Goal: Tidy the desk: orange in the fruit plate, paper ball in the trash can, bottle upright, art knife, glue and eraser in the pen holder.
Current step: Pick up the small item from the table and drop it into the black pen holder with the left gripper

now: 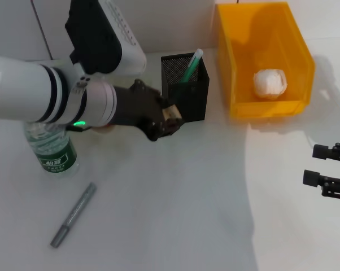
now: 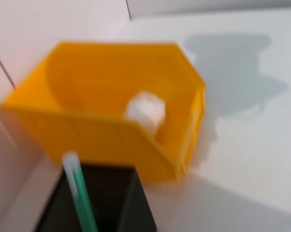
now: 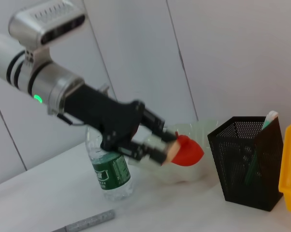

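Observation:
My left gripper [image 1: 171,119] is shut on a small beige eraser [image 3: 161,149] and hovers just left of the black mesh pen holder [image 1: 187,84], a little below its rim. A green stick with a white tip [image 1: 191,66] stands in the holder. The grey art knife [image 1: 74,214] lies on the table at front left. A green-labelled bottle [image 1: 52,151] stands upright under my left arm. The paper ball [image 1: 270,82] lies in the yellow bin [image 1: 297,53]. The orange [image 3: 189,151] rests in a clear fruit plate [image 3: 203,133] behind the gripper. My right gripper [image 1: 318,165] is open at the right edge.
A white tiled wall runs behind the desk. The yellow bin [image 2: 82,130] stands right beside the pen holder [image 2: 111,203]. Bare white table lies between the art knife and my right gripper.

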